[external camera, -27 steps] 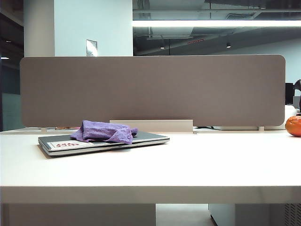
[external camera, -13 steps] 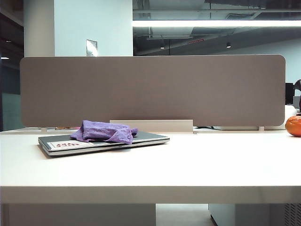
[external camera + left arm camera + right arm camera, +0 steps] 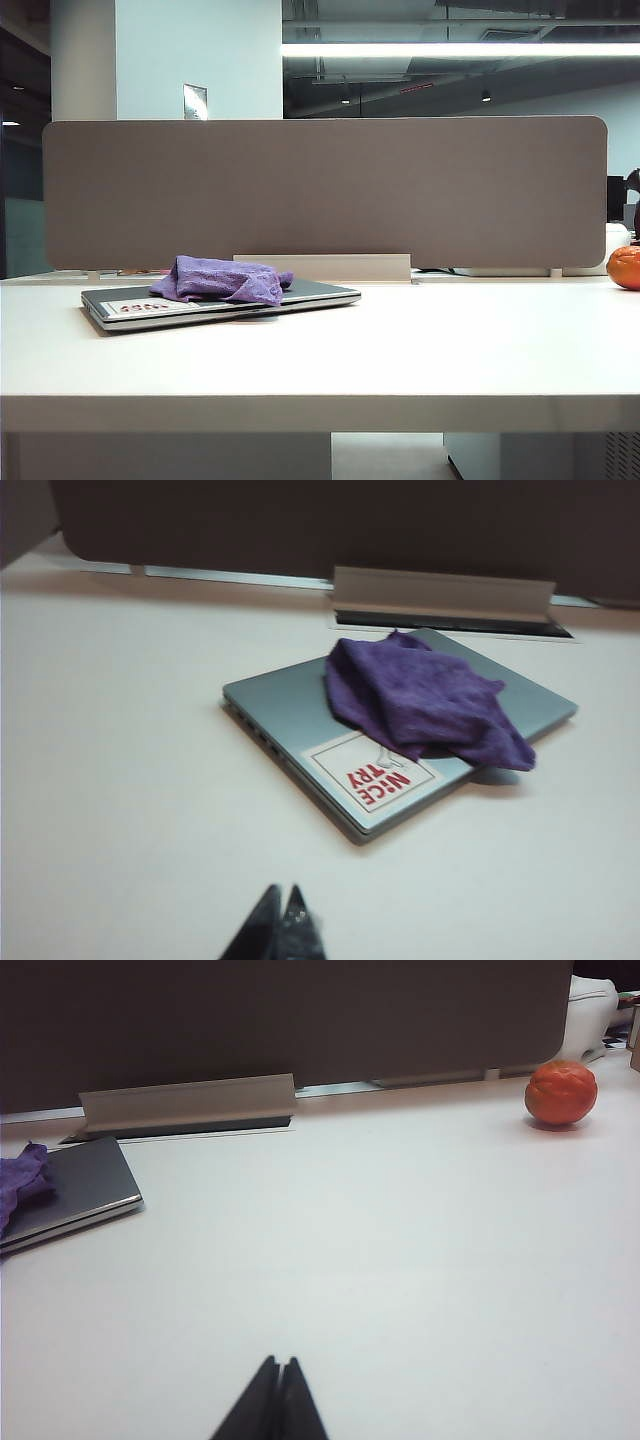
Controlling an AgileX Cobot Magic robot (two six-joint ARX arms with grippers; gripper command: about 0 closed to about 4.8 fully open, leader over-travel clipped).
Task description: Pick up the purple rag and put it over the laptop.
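The purple rag (image 3: 225,279) lies crumpled on the closed silver-grey laptop (image 3: 320,292) at the left of the white table; one corner hangs over the laptop's edge (image 3: 505,748). The lid (image 3: 290,705) bears a white sticker with red letters (image 3: 372,773). My left gripper (image 3: 283,893) is shut and empty, hovering over bare table well short of the laptop. My right gripper (image 3: 279,1362) is shut and empty too, above the table's middle, with the laptop (image 3: 80,1185) and a bit of the rag (image 3: 18,1182) far off to one side. Neither gripper shows in the exterior view.
An orange ball (image 3: 624,267) sits at the table's far right (image 3: 560,1091). A grey partition screen (image 3: 330,190) runs along the back edge, with a pale cable-tray flap (image 3: 322,265) standing open behind the laptop.
Nothing has shifted in the exterior view; rag, laptop and ball lie as before, and no arm enters that view.
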